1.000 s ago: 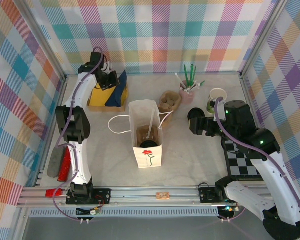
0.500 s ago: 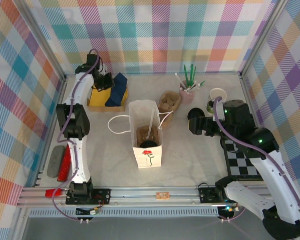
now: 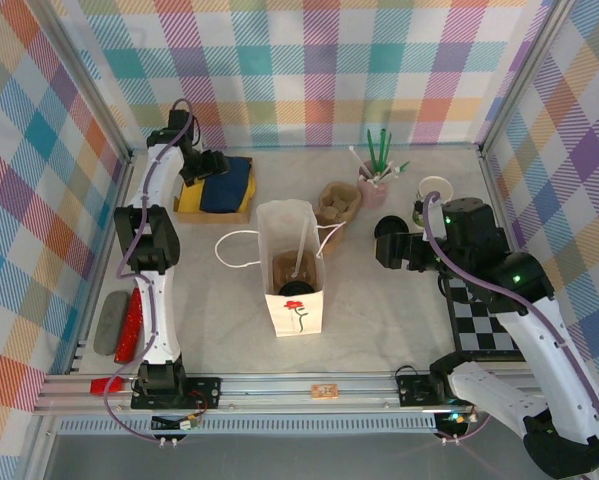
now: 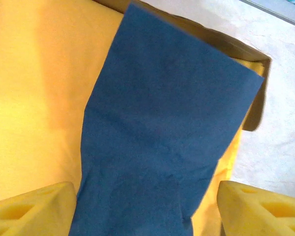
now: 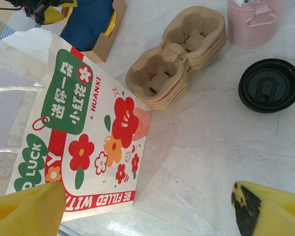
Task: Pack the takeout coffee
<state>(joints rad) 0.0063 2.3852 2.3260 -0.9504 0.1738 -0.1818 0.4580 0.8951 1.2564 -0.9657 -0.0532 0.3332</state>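
The takeout coffee (image 3: 294, 290) shows as a round black lid deep inside the white paper bag (image 3: 292, 262), resting on a brown carrier; its green body is hidden. In the right wrist view the bag (image 5: 73, 123) shows red flowers and a green label. My right gripper (image 3: 388, 250) hovers open just right of the bag, above bare table, its yellow fingertips (image 5: 24, 209) wide apart and holding nothing. At the back left, my left gripper (image 3: 210, 164) is open over a blue napkin (image 4: 162, 137) lying in a yellow napkin box (image 3: 193, 198).
A loose black lid (image 5: 269, 85) lies by the right gripper. Behind it are stacked cardboard cup carriers (image 5: 179, 54), a pink pot of sticks (image 3: 376, 185) and a lidless green cup (image 3: 434, 196). A checkered board (image 3: 484, 318) lies front right. Plaid walls enclose the table.
The left gripper drew back towards the left wall, and the blue napkin, tilted up before, now lies flat on the yellow box. The right gripper barely moved.
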